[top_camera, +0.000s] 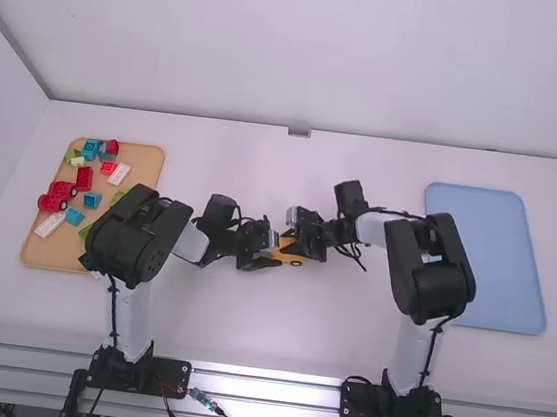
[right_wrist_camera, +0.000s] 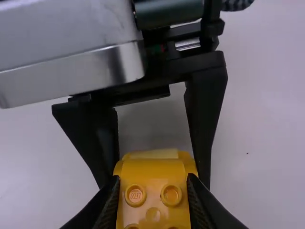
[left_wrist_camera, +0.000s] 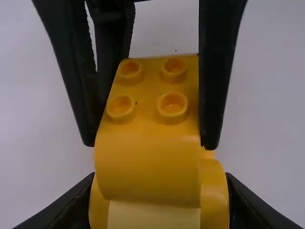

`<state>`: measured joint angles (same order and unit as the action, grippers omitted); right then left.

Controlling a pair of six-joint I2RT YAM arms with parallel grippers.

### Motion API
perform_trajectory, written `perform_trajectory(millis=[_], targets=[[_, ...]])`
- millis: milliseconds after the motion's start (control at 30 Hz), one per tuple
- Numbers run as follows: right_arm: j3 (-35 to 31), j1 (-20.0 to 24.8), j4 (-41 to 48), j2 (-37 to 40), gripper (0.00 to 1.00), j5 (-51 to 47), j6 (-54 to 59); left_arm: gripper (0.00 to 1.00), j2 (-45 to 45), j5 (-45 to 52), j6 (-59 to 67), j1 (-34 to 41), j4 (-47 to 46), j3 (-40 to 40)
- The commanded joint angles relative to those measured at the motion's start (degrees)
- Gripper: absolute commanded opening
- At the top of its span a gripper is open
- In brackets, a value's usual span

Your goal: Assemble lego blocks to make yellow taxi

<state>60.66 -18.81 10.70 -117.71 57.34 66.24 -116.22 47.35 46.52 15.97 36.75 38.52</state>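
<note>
Working remotely, I have my left gripper closed on the wheeled yellow plastic taxi body, while my right gripper pinches the rounded, studded yellow plastic block against it, near mid-table, between both arms

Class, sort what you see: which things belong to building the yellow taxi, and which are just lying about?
Belong to the job:
- yellow taxi
- left gripper, holding it
- right gripper, also holding it

Apparently just lying about:
- red wheeled piece
- blue block
- wooden tray
- blue tray
</note>
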Motion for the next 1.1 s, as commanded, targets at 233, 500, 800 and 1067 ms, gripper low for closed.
perform_trajectory(millis=[233,500,800,1067], targets=[[-1.92,-0.4,-0.39,-2.09,0.0,-3.37,3.56,0.34,-1.73,-5.76,0.31,0.44,-1.61,-0.76],[-5.99,-0.49,-9.2,-2.09,0.0,-3.39,-3.76,0.34,-1.73,-5.74,-0.24,0.44,-2.24,0.39],[-4.81,-0.25,-3.58,-2.03,0.0,-2.6,-2.58,0.32,-1.73,-8.91,-1.31,0.44,-2.04,0.39],[-4.13,0.04,0.92,-1.92,0.0,-3.65,2.78,0.29,-1.73,-8.56,-1.31,0.39,-1.98,0.46]])
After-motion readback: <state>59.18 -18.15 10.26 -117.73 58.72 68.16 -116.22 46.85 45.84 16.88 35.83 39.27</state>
